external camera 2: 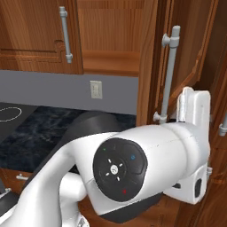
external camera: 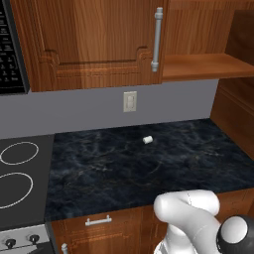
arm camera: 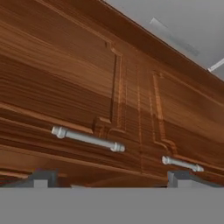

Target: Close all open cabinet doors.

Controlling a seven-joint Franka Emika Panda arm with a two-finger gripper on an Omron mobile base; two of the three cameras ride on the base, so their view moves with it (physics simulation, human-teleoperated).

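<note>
Fingers (arm camera: 112, 181) spread apart, empty, open cabinet door (arm camera: 65, 96) just ahead, its handle (arm camera: 87, 139) above them

— How is the arm (external camera 2: 133, 168) posed?
— It is bent at the elbow and raised to the right.
— And the gripper (arm camera: 111, 181)?
— Its fingertips (arm camera: 41, 178) are held wide apart; nothing is gripped.

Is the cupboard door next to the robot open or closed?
Open. The cabinet door is swung out edge-on, with its handle facing sideways, and a bare shelf shows behind it.
</note>
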